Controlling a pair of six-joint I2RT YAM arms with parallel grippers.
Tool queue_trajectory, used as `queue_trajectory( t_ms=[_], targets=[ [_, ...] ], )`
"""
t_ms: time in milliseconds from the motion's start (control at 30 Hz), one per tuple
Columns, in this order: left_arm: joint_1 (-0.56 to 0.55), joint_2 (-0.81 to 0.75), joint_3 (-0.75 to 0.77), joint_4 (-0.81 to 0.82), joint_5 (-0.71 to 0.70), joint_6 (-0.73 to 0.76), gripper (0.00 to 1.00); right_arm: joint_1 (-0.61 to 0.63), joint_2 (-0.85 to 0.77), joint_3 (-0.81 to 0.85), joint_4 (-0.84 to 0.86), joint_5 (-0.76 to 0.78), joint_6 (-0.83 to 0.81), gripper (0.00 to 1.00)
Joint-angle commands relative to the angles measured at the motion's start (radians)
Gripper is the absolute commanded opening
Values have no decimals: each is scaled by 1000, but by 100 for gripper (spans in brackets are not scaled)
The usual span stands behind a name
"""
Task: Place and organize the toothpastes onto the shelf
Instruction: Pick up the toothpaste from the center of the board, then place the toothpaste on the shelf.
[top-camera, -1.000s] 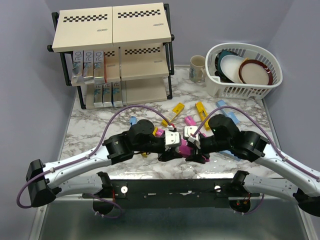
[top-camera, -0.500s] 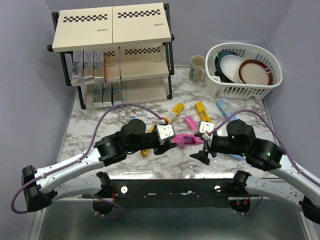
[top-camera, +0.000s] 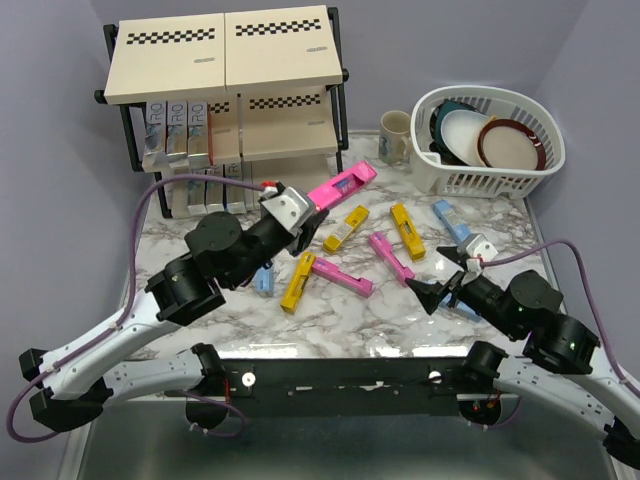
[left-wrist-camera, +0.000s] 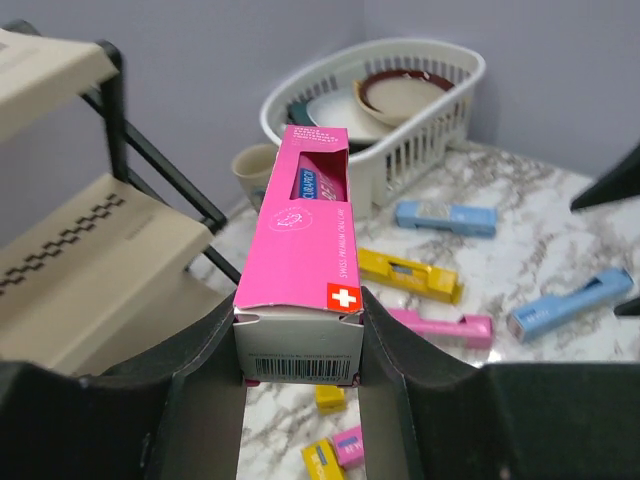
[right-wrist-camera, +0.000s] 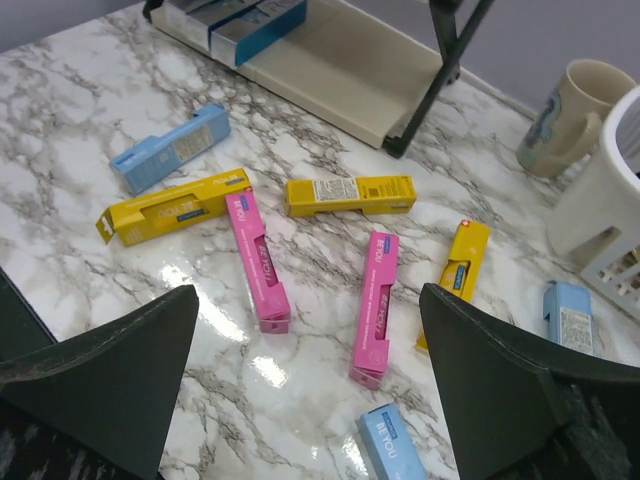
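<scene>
Left gripper (top-camera: 300, 207): fingers (left-wrist-camera: 195, 360) closed on the barcode end of a pink carton (left-wrist-camera: 300, 235), one finger on each long side. The carton is lifted off the table and sticks straight out from the wrist. In the top view it is angled up and right, with its far end just right of the front right post of the shelf (top-camera: 225, 60). It is not on any board.

Right gripper (top-camera: 442, 277): fingers (right-wrist-camera: 110, 370) spread wide with nothing between them. It hovers over the right front of the marble table (top-camera: 180, 235). A light blue carton (top-camera: 467, 306) is partly hidden under it.

Loose on the table between the arms:
- yellow carton (top-camera: 297, 280), with its top end touching a pink one (top-camera: 342, 276)
- second yellow carton (top-camera: 345, 228)
- another pink carton (top-camera: 390, 257)
- third yellow carton (top-camera: 405, 230)
- a blue carton (top-camera: 452, 220) nearer the basket
- one more blue carton (top-camera: 263, 278), half under the left arm

The right wrist view shows the same scatter lying flat and pointing every which way.

The shelf stands at the back left. On its middle tier, at the left, there is a row of silver cartons (top-camera: 178, 130) lying flat side by side. On the bottom tier, at the left, there is a row of teal-blue cartons (top-camera: 212, 190).

A white basket (top-camera: 470, 182) holding dishes sits at the back right, with a mug (top-camera: 395, 135) just beside it on the left.
</scene>
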Motion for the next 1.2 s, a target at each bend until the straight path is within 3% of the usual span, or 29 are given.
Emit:
queue_trajectory(
  t_ms=[0,400,533,833,967,1167],
  targets=[
    [54,46,164,43,-187,44,29,6,-6,-35,18,132,69,100],
    [324,165,442,46,-227,65,31,6,-6,-50,2,109,81,100],
    [478,217,512,18,-173,38,31,6,-8,-56,-4,93,84,100],
    [931,318,569,6,124,-130,33,6,0,-62,-4,33,83,100],
    [1053,373,610,-7,168,-148,34,7,-2,-65,1,1,82,100],
    [1139,464,679,-33,249,-105,38,6,-2,-71,8,-56,84,100]
  ],
)
